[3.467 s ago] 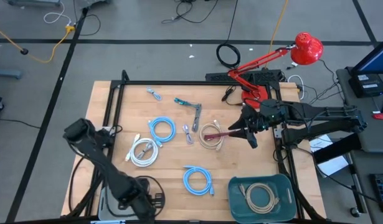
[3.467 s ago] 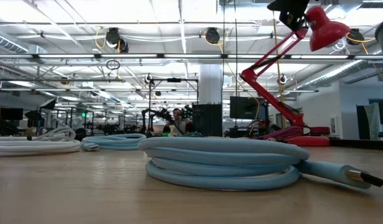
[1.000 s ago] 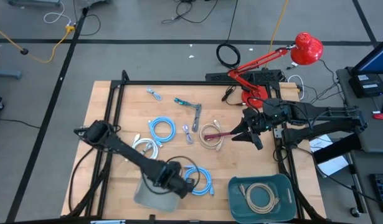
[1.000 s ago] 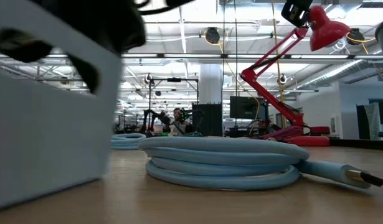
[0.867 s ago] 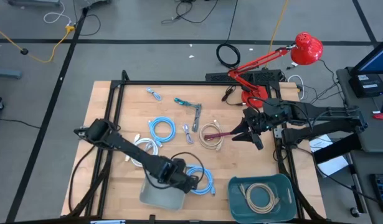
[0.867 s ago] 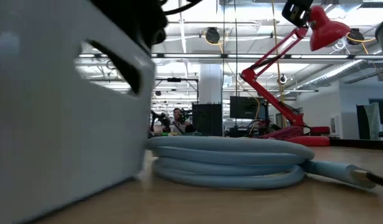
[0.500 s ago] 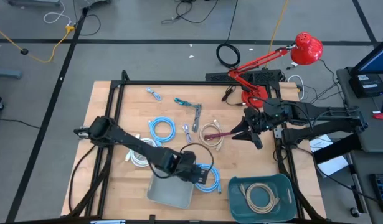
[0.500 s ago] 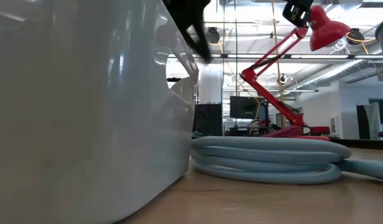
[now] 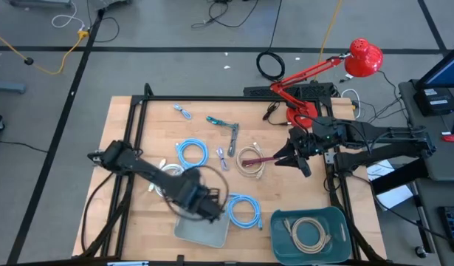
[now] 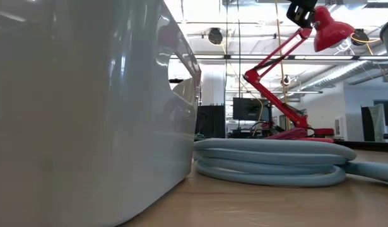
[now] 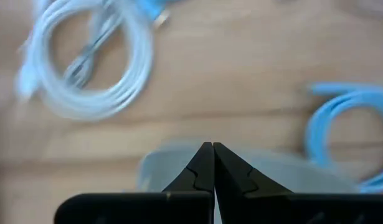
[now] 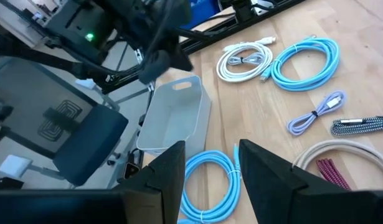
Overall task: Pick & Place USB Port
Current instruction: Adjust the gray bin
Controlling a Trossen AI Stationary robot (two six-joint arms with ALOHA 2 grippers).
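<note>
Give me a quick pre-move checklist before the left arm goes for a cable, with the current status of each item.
1. Grey bin resting flat on the table near its front edge: ok.
2. Left gripper free of any load: ok, its fingers are shut together with nothing between them.
3. Left gripper opened for a pick: not ok.
4. Blue cable coil lying clear beside the bin: ok, just to its right, though whether they touch cannot be told.
5. White cable coil reachable and uncovered: ok.
6. Right gripper out of the way: ok, parked part open to the right of the beige cable.
</note>
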